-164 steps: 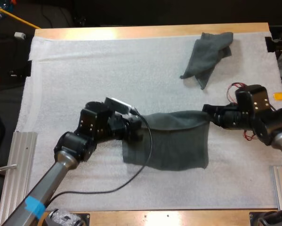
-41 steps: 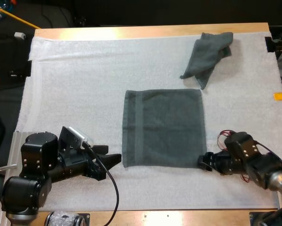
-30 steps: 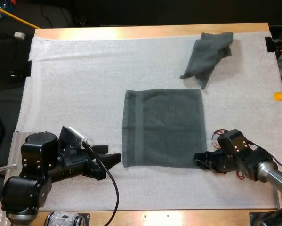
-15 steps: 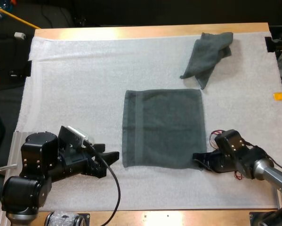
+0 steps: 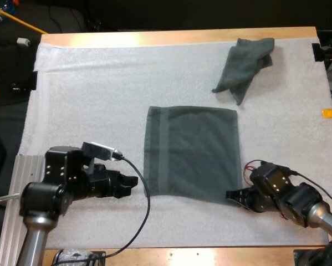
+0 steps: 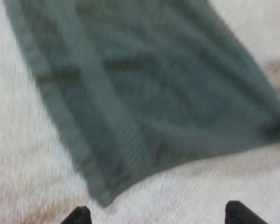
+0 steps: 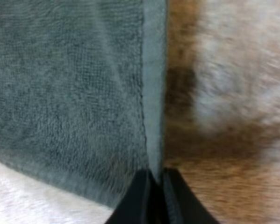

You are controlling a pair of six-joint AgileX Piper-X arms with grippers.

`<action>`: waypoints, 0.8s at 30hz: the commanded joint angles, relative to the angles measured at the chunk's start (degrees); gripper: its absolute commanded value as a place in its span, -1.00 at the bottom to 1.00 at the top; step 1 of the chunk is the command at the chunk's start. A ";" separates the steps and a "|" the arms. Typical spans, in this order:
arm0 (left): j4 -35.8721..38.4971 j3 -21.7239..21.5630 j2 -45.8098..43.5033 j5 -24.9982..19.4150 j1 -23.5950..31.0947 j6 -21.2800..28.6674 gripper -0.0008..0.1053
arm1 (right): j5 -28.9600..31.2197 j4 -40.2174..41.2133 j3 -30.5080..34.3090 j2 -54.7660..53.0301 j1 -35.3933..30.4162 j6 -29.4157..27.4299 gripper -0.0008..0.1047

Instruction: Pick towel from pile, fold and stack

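Towel [image 5: 191, 152] front and centre: the dark grey-green square lies spread out in the middle of the white mat [image 5: 99, 100], a woven band running along its left side. Both arms are at its near edge.

On the right, the right gripper [image 5: 230, 195] is at the towel's near-right corner. The right wrist view makes it plain: the two black fingers [image 7: 135, 196] are pressed together with the towel's hemmed edge [image 7: 151, 93] pinched between them, cloth on one side and bare mat on the other. That's a firm hold on the corner. From the high view, the towel's right edge runs nearly straight toward the near side.

Over to the left, the left gripper [image 5: 133, 182] is held high over the mat, pointing at the towel's near-left corner and just beside it, with a thin strip of mat between the two. The left wrist view shows both black fingertips [image 6: 79, 215] set wide apart, with the corner of the towel [image 6: 144, 88] lying just ahead of them and nothing between them. So that one's spread wide and holds nothing.

Up at the far right of the mat, a second, crumpled towel [image 5: 244, 66] sits bunched in a heap, well apart from the flat one and from both arms. The wooden table [image 5: 177, 36] shows as a pale strip along the far side.
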 commanded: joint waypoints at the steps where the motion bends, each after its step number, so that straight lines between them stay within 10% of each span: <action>1: -0.87 1.08 1.25 0.19 -0.30 0.36 0.08 | 2.06 2.58 0.06 -1.15 0.20 0.22 -0.99; 24: -18.85 7.89 24.52 4.25 -7.84 -6.07 0.08 | 3.92 4.56 0.06 -3.07 0.18 3.45 -0.99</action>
